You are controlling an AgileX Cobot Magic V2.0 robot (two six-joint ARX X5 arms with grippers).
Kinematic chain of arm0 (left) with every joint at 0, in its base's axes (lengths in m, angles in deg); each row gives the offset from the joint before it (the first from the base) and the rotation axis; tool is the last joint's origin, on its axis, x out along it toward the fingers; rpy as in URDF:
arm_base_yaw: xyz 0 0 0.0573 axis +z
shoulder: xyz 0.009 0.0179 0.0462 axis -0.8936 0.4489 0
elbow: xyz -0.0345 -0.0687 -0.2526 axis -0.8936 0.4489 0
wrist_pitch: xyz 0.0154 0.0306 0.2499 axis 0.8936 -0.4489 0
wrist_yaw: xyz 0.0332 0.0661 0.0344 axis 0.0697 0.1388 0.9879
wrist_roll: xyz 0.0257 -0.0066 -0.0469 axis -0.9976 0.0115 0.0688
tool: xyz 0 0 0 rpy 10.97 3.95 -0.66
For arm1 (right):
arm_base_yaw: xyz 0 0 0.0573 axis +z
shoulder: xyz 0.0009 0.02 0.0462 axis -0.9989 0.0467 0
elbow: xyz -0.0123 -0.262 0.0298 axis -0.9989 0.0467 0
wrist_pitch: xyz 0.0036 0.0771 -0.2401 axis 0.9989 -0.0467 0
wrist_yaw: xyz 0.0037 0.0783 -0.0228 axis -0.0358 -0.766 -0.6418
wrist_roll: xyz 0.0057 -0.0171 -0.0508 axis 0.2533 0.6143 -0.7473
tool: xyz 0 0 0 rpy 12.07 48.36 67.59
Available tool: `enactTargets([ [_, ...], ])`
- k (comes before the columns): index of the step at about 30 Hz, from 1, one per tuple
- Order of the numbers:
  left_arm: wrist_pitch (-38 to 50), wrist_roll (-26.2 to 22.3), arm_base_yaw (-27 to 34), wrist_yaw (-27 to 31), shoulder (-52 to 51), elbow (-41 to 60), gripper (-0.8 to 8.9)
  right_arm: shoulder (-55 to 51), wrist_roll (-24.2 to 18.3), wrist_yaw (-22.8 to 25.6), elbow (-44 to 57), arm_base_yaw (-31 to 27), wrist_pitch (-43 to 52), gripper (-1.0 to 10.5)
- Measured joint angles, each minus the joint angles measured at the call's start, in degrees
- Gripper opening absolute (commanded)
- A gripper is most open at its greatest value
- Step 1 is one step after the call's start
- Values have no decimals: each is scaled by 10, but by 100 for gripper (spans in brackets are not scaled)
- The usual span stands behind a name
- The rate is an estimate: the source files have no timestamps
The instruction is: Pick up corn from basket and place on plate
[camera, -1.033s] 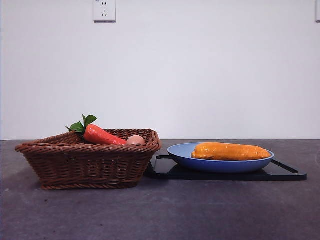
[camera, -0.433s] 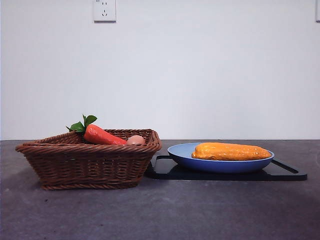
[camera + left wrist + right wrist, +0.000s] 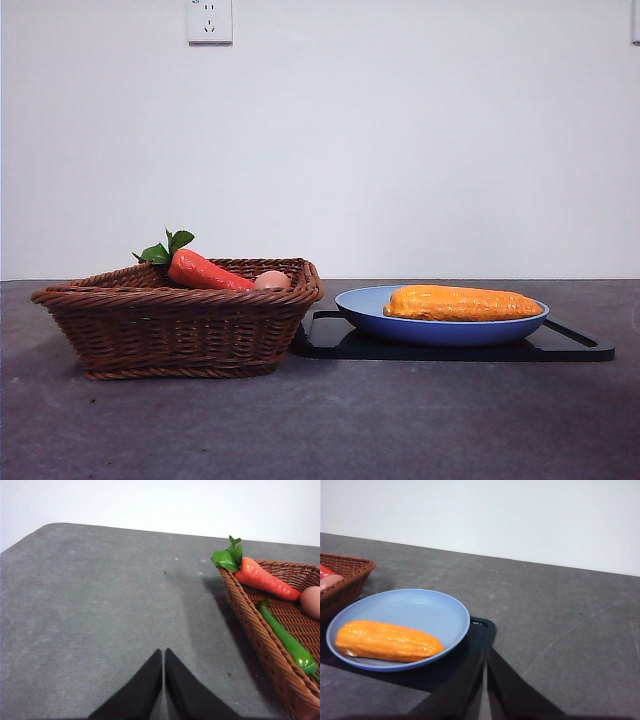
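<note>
Now, both pairs of jaws are pressed together, empty: the right gripper (image 3: 486, 652) sits just short of the black tray (image 3: 479, 630), and past its tips one bumpy orange corn (image 3: 387, 640) lies on the smooth blue plate (image 3: 427, 612). Beyond the left gripper (image 3: 163, 652), one woven wicker basket (image 3: 260, 640) holds one carrot (image 3: 262, 579).

Left gripper (image 3: 163, 655) closed over bare grey table (image 3: 100, 605); beside it, basket (image 3: 260, 640) holding carrot (image 3: 262, 578), green pepper (image 3: 287, 640), peach-pink ball (image 3: 312, 601)
</note>
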Motion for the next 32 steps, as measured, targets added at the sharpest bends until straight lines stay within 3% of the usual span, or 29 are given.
enactTargets([
  [32, 0, 0, 0, 0, 0, 0, 8, -5, 0, 8, 23, 5, -27, 2],
])
